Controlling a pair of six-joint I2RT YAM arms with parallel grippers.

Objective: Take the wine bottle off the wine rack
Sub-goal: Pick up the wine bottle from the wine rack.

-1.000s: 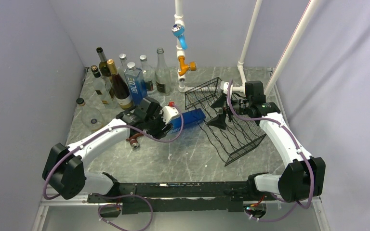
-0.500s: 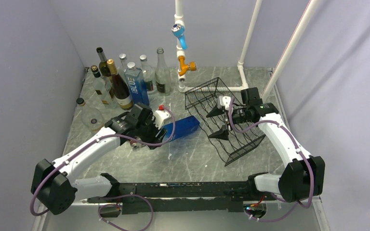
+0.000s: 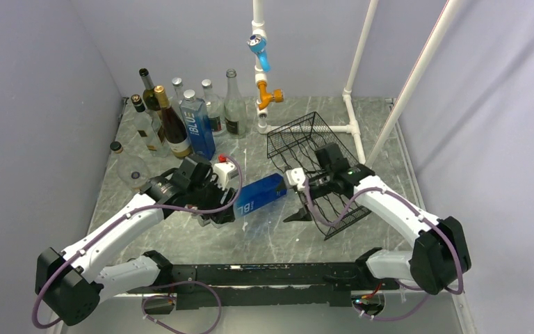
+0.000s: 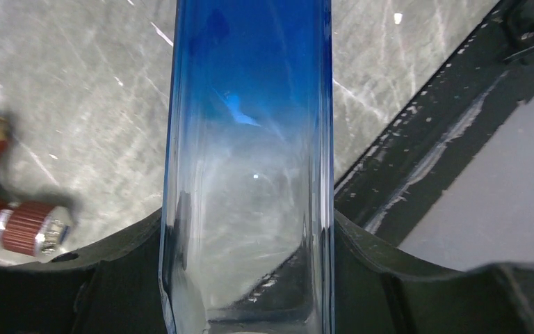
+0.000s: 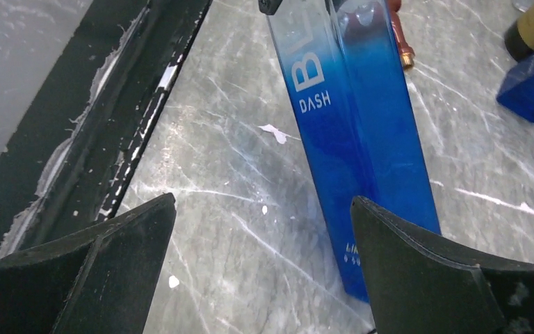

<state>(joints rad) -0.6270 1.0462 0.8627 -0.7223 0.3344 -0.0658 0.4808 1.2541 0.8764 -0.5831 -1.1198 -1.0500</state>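
The wine bottle [image 3: 257, 196] is a square blue one with white lettering. It lies tilted over the table, left of the wine rack [image 3: 295, 136] and outside it. My left gripper [image 3: 226, 209] is shut on its clear, paler end. In the left wrist view the bottle [image 4: 250, 139] fills the gap between both fingers of that gripper [image 4: 248, 229]. My right gripper [image 3: 293, 198] stands open at the rack's front left corner, beside the bottle's blue base. The right wrist view shows the bottle [image 5: 361, 125] just inside the right finger, with bare table between the fingers of the right gripper [image 5: 263, 202].
Several upright bottles [image 3: 174, 118] stand at the back left, among them a second blue one [image 3: 196, 125]. A white pipe frame [image 3: 261, 62] with blue and orange valves rises behind the rack. A red-brown fitting [image 4: 14, 223] lies on the table. The black base rail [image 3: 250, 275] runs along the near edge.
My left arm has drawn the blue bottle toward the near edge. My right gripper moved from over the middle of the rack to its front left, staying open.
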